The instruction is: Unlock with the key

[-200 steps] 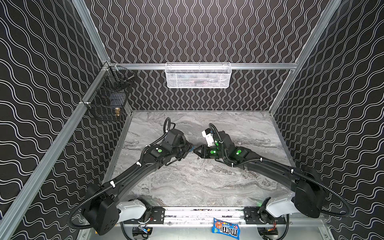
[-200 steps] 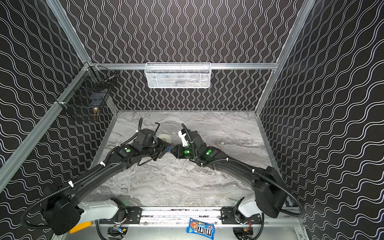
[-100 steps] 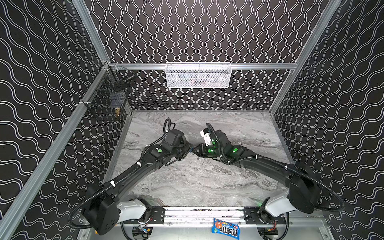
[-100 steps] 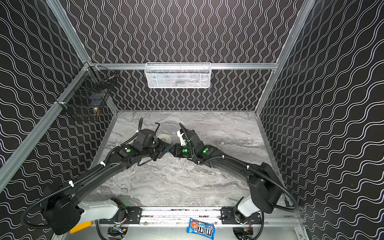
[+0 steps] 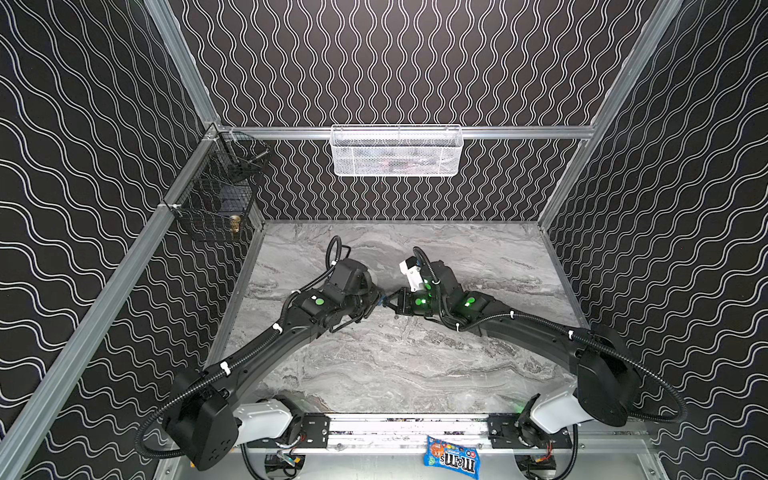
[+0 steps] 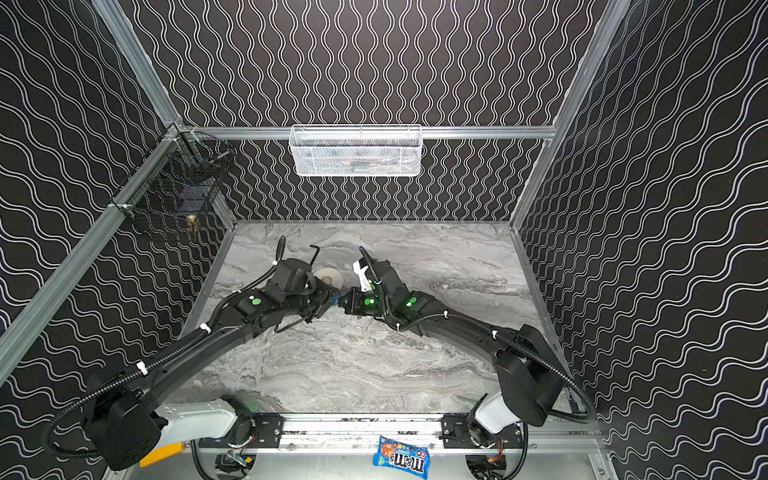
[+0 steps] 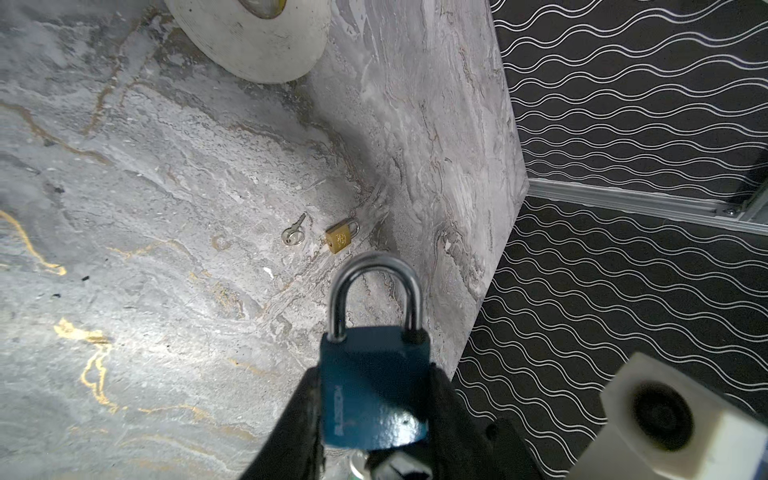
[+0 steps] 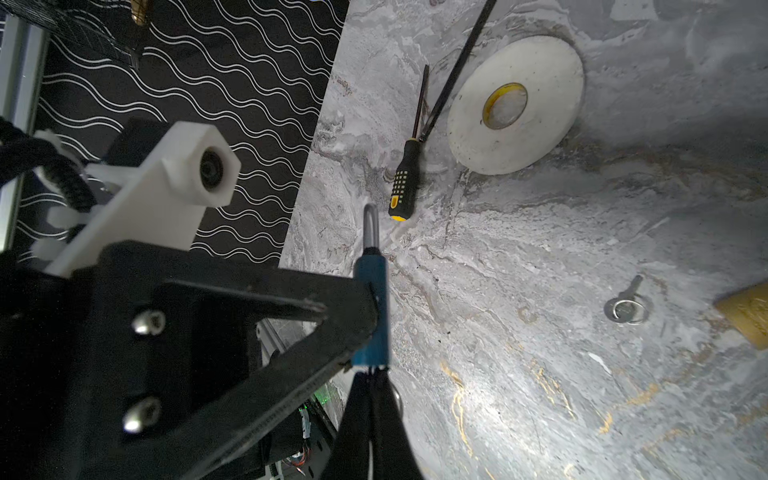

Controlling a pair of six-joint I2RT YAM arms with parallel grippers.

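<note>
My right fingers have closed their last gap over the past second. That arm has edged slightly toward the left, and the left arm has not moved.

The right gripper [image 8: 371, 380] is pinched fully shut against the underside of the blue padlock [image 7: 372, 374]. I judge that it has hold of the key [image 7: 358, 467], though only a silver sliver of it shows there.

The left gripper [image 5: 374, 301] is partly open, clamped across the padlock's body from both sides. It holds the padlock above the middle of the table [image 5: 395, 365], and the shackle [image 7: 374, 274] is seated in the body.

The step in hand is the turn.
- I should roll the right wrist about the key's own axis, without pushing sideways or pulling back, so the blade doesn't bind or slip out.
- The left grip must stay rigid and take the twist; if the body rotates with the key, nothing unlocks.
- If the key resists, it is probably not fully in, so I'd press it home before turning harder.
- The sign to watch is the shackle lifting.

A small brass padlock [image 7: 341, 237] and a small key [image 7: 293, 233] lie on the table beyond. They are not my concern.
</note>
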